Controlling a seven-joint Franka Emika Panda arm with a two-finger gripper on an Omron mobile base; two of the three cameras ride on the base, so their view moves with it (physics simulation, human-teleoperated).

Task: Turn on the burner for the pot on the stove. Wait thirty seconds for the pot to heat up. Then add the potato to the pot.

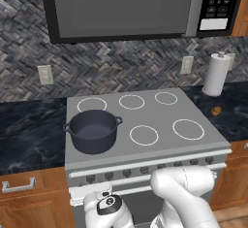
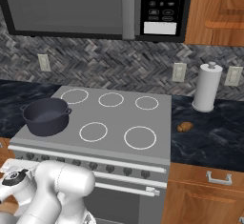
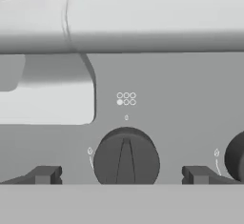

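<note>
The dark grey pot [image 1: 93, 131] [image 2: 46, 116] stands on the front left ring of the stove [image 1: 160, 120] [image 2: 119, 118]. On the dark counter right of the stove lies the small orange-brown potato [image 1: 216, 110] [image 2: 185, 127]. In the hand view my gripper [image 3: 121, 175] is open and faces the stove's front panel. Its fingertips [image 3: 45, 175] flank a dark knob [image 3: 126, 158] without touching it. The knob's pointer stands about upright. Above it, a dot diagram has the lower left dot filled. My hand [image 1: 92, 194] hangs low before the left end of the knob row [image 1: 145, 170].
A white paper towel roll [image 1: 216, 74] [image 2: 207, 87] stands behind the potato. A microwave [image 1: 131, 8] hangs over the stove. Another knob [image 3: 236, 156] sits at the right edge of the hand view. The oven's bar handle [image 2: 119, 189] runs below the knobs.
</note>
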